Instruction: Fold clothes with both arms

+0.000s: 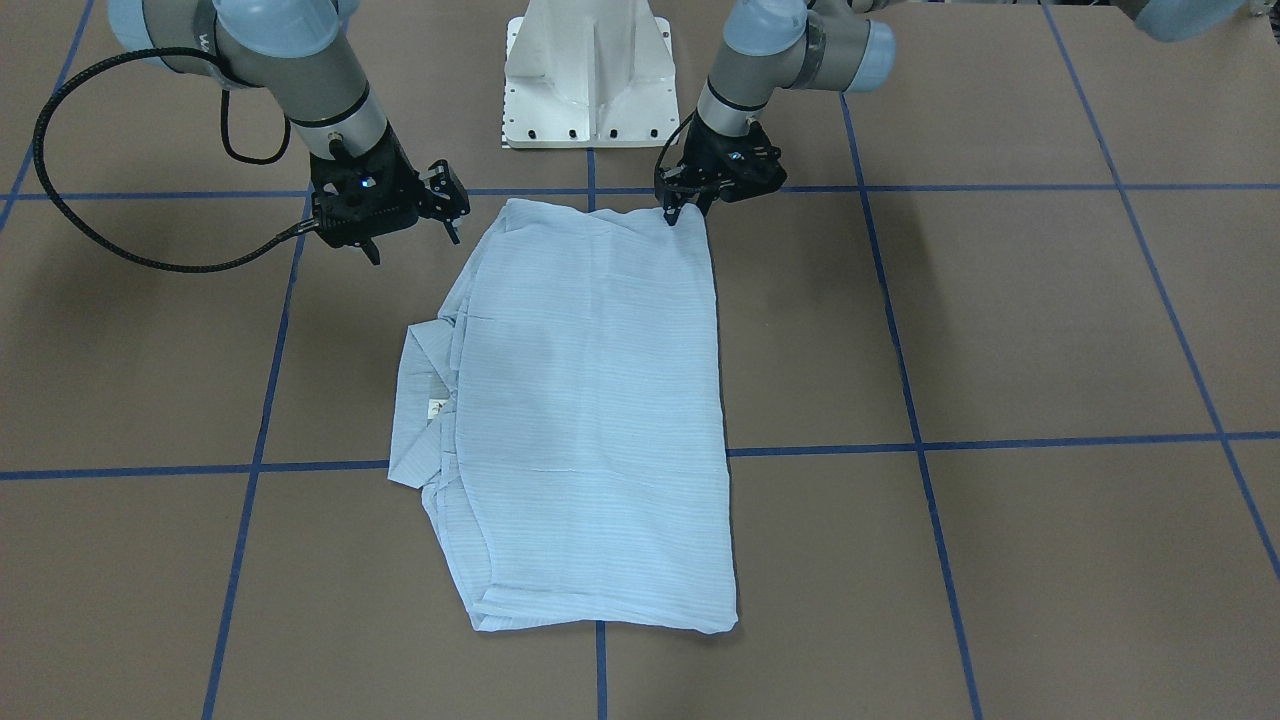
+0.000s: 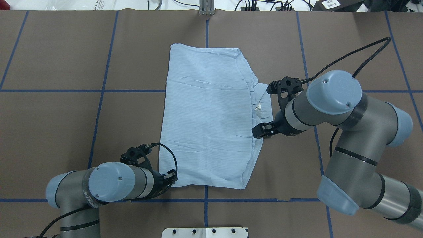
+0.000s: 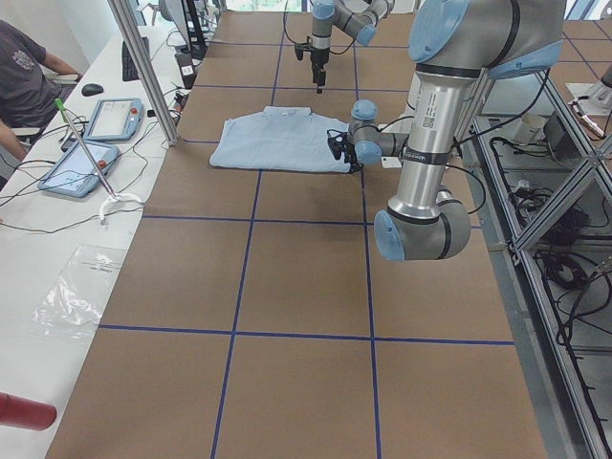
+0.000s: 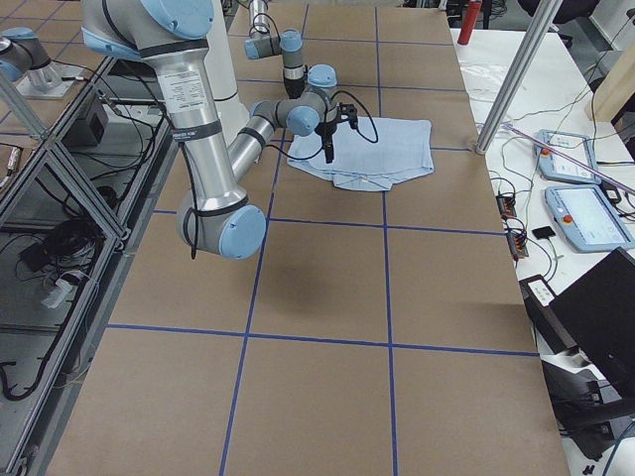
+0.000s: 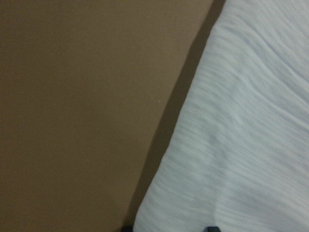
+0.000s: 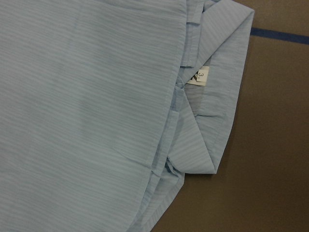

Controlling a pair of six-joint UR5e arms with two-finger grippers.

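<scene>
The light blue shirt [image 1: 590,400] lies folded into a flat rectangle on the brown table, also in the overhead view [image 2: 208,119]. Its collar [image 2: 262,102] and white neck label [image 6: 201,77] stick out on my right side. My left gripper [image 1: 680,213] is down at the shirt's near corner, fingers half open and closing on the cloth; overhead it sits at that corner [image 2: 170,178]. The left wrist view shows only cloth edge [image 5: 251,145] and table. My right gripper [image 1: 412,235] is open and empty, raised above the collar [image 6: 217,111].
The white pedestal base [image 1: 587,80] stands just behind the shirt. Blue tape lines [image 1: 260,400] grid the table. An aluminium post [image 3: 143,72] and a side desk with tablets [image 3: 115,120] lie beyond the far edge, where a person [image 3: 24,76] sits.
</scene>
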